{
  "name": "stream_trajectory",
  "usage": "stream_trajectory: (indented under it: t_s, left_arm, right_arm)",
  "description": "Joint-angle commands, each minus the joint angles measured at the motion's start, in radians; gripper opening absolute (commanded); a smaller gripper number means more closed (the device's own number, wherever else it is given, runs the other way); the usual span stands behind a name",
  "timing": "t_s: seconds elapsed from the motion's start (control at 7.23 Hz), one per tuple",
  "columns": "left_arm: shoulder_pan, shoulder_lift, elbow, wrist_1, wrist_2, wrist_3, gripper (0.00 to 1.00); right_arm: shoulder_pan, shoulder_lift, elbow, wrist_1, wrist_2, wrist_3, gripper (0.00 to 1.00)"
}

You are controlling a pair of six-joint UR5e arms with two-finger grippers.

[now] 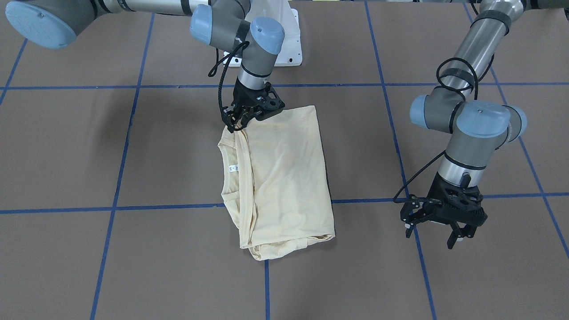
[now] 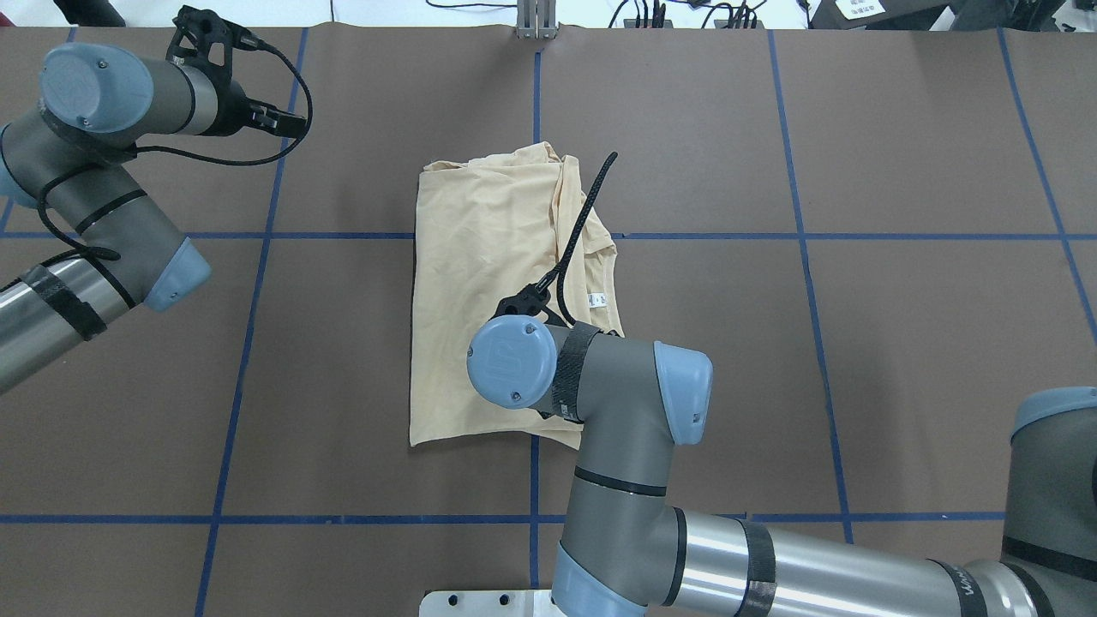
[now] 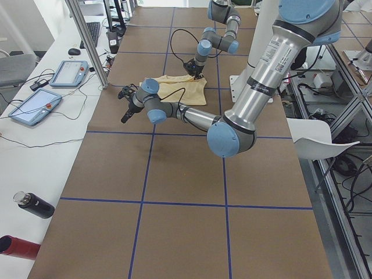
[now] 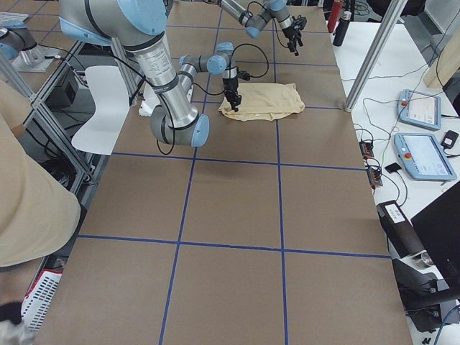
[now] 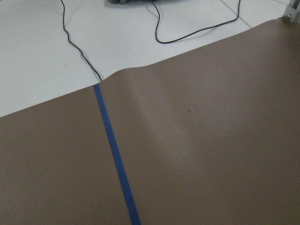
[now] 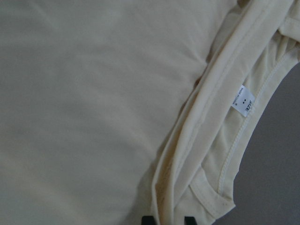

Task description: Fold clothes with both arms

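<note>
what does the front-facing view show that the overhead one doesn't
Only front-facing: the right gripper at the T-shirt's collar-side corner, and the left gripper's spread fingers over the table. Only overhead: cables beyond the table's far edge; there the right arm hides its gripper. Both: the folded T-shirt and its white neck label.

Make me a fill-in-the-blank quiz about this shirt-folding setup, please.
The T-shirt has a neck label coloured ___.
The end effector at its edge belongs to the ___ arm.
The left end effector, away from the T-shirt, has its jaws ___.
Grid lines on the table are ___.
Missing words: white, right, open, blue.
</note>
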Motion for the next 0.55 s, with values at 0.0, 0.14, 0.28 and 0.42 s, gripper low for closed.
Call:
stream_trajectory:
  t_s: [0.0, 0.14, 0.28, 0.42]
  left_arm:
    - [0.002, -0.001, 0.0, 0.0, 0.0, 0.0, 1.0]
    - [0.002, 0.0, 0.0, 0.0, 0.0, 0.0, 1.0]
    - [0.003, -0.001, 0.0, 0.0, 0.0, -0.002, 1.0]
    - [0.003, -0.001, 0.0, 0.0, 0.0, -0.002, 1.0]
  right_arm:
    - [0.0, -0.032, 0.026, 0.002, 0.0, -0.001, 0.0]
    - [0.0, -0.1, 0.111, 0.002, 0.0, 0.001, 0.0]
    - [-0.015, -0.183, 0.22, 0.002, 0.0, 0.01, 0.0]
    - [-0.032, -0.234, 0.266, 0.008, -0.02, 0.018, 0.0]
